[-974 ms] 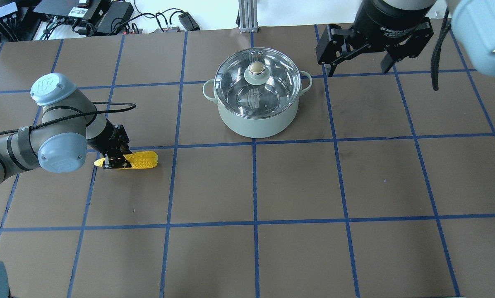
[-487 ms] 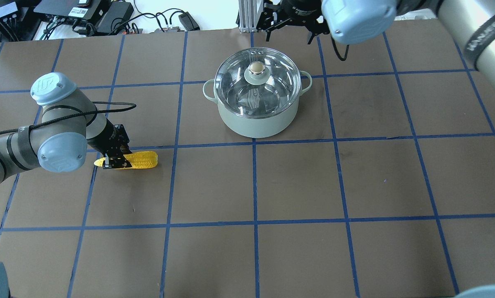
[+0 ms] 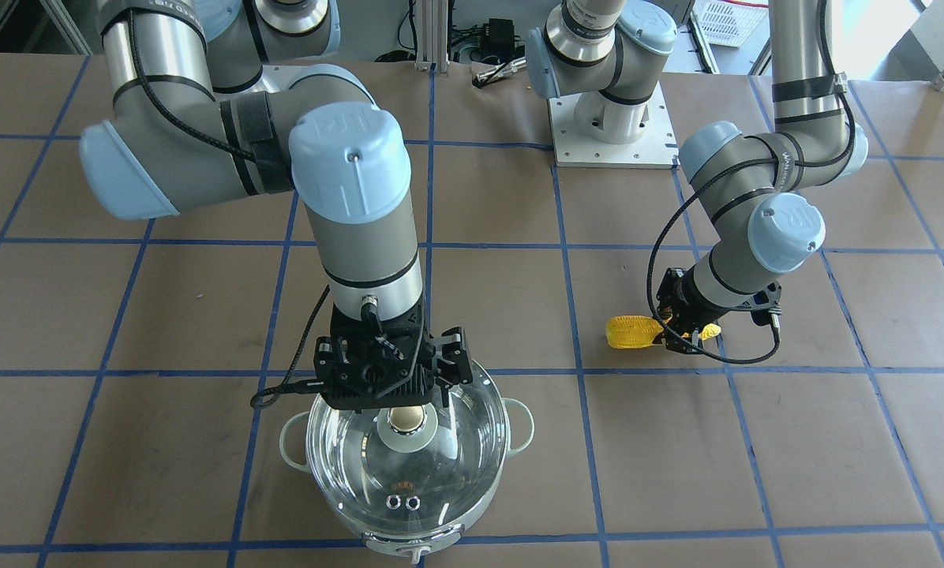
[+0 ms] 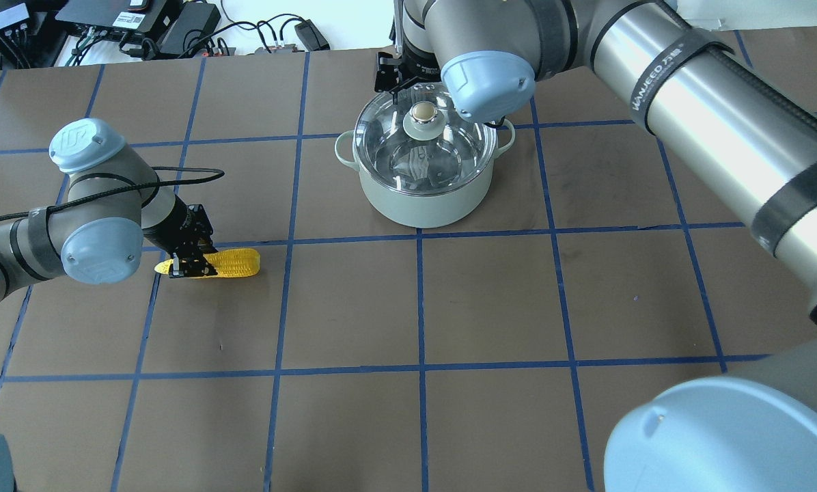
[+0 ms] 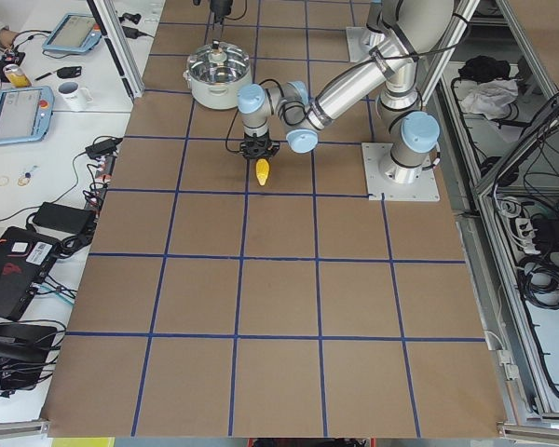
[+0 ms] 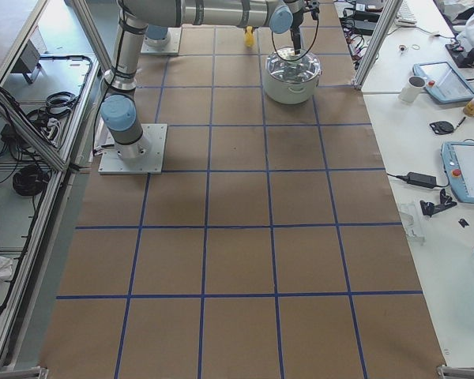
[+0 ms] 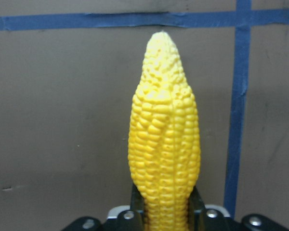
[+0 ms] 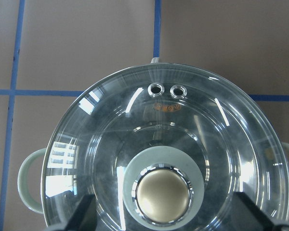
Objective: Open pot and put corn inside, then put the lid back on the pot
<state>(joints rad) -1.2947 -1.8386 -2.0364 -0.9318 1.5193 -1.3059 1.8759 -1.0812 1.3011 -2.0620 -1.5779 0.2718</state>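
Observation:
The mint-green pot (image 4: 422, 201) stands at the table's far middle with the glass lid (image 4: 391, 147) on it. My right gripper (image 3: 403, 401) is open and hovers just above the lid (image 3: 377, 473). In the right wrist view its fingers (image 8: 84, 214) stand wide on either side of the beige knob (image 8: 164, 195), not touching it. The yellow corn (image 4: 234, 264) lies on the table at the left. My left gripper (image 4: 190, 263) is shut on the corn's middle, and the left wrist view shows the cob (image 7: 164, 144) pointing away from the fingers.
Cables and electronics (image 4: 142, 27) lie beyond the table's far edge, and an aluminium post (image 4: 408, 27) stands behind the pot. The right arm's long link (image 4: 709, 116) crosses above the table's right half. The arm base plate (image 3: 610, 130) sits at the robot's side.
My right arm has swung left from the pot's right side to above the lid, with its gripper open. The left gripper, corn, pot and lid have not moved.

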